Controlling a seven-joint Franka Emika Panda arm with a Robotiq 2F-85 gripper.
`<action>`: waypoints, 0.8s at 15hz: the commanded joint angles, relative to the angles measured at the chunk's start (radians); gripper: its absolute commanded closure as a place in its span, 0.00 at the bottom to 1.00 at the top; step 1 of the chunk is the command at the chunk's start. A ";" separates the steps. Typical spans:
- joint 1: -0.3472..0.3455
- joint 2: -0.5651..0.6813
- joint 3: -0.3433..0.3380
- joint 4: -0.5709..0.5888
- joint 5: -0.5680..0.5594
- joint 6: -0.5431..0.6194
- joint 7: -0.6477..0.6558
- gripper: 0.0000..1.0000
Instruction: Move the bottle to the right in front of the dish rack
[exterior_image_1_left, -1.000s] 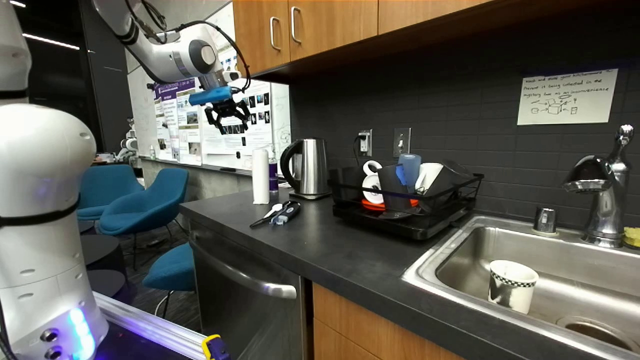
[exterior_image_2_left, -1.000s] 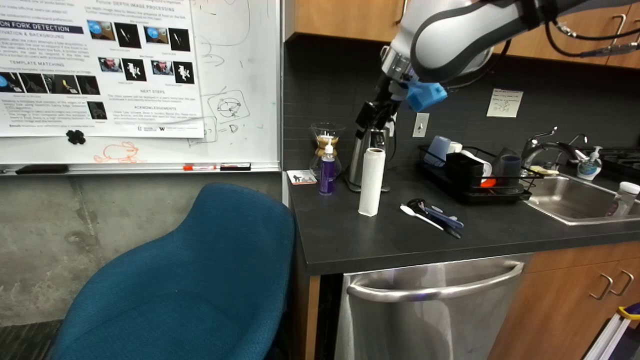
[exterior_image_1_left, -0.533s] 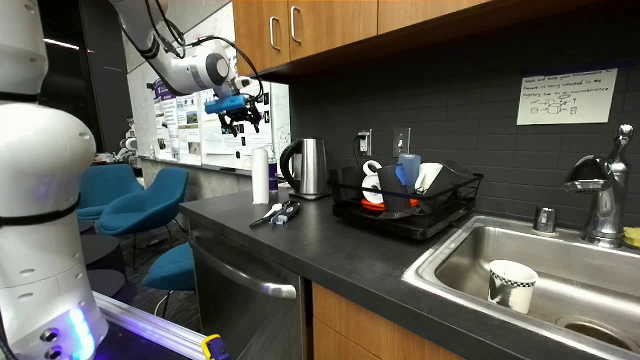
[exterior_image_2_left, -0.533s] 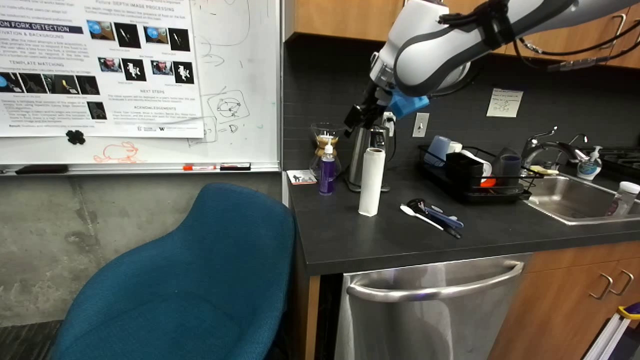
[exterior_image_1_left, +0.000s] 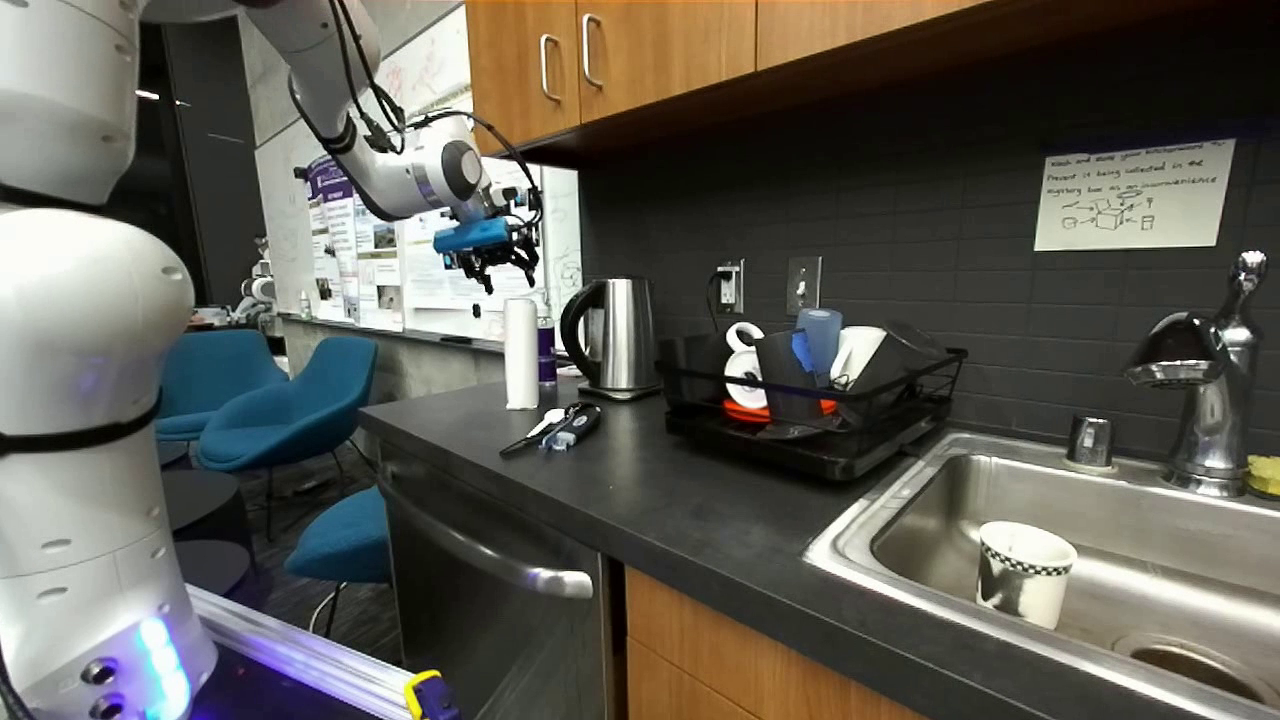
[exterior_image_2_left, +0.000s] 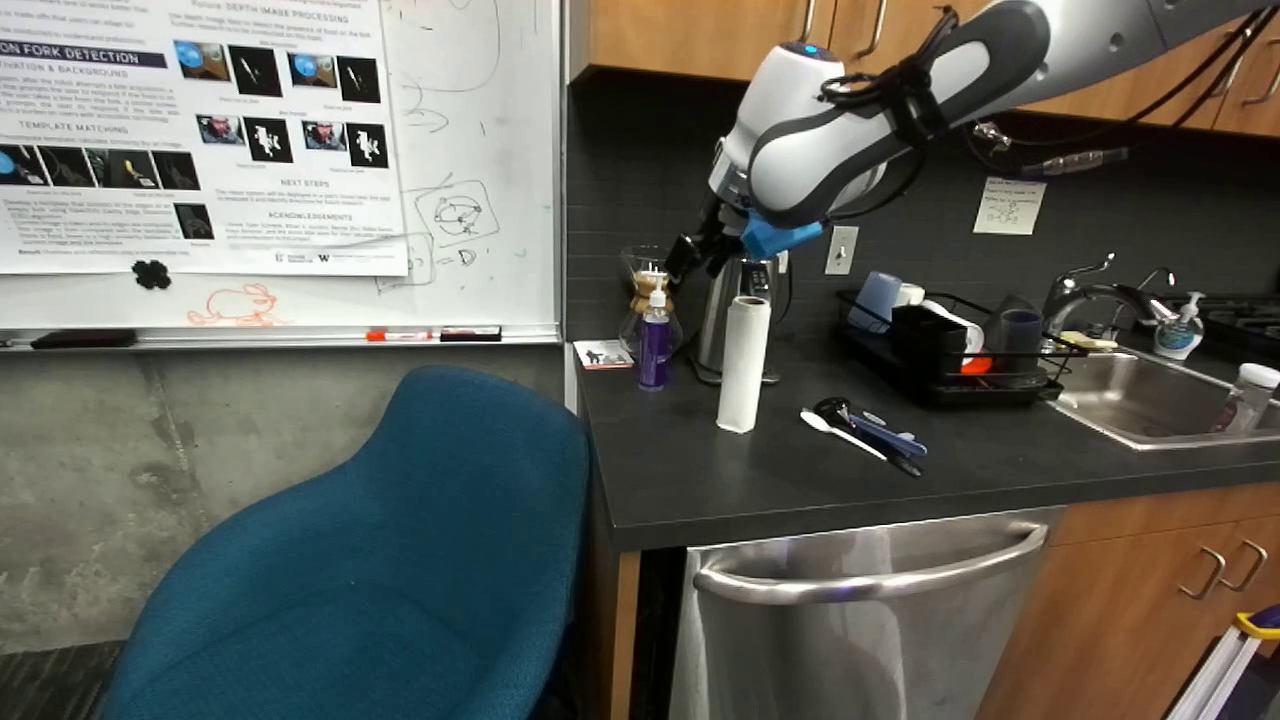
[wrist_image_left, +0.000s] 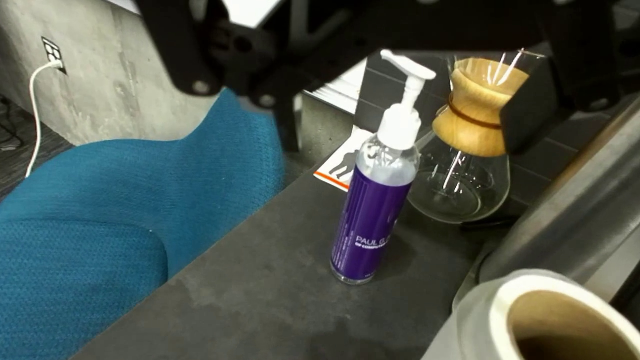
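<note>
Claw (exterior_image_1_left: 509, 277) apart and empty above the table (exterior_image_1_left: 640, 490), pump bottle (wrist_image_left: 378, 202) upright at its back left.
In an exterior view, left to right: the white roll (exterior_image_1_left: 520, 355), the bottle partly behind it, the kettle (exterior_image_1_left: 628, 335) near, the dish rack (exterior_image_1_left: 800, 453) well apart. The bottle is probably light, stiff, smooth and slippery; how full, I cannot tell. Best clasped around its label (wrist_image_left: 370, 225); the pump (wrist_image_left: 400, 125) might swivel.

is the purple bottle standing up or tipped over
Upright. In an exterior view the bottle stands straight up on the counter, white pump on top; the wrist view also shows it resting on its base.
</note>
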 joint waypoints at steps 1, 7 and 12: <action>0.026 0.090 -0.036 0.105 -0.024 -0.004 0.037 0.00; 0.040 0.192 -0.067 0.217 -0.009 0.005 0.055 0.00; 0.052 0.260 -0.078 0.299 0.003 -0.004 0.058 0.00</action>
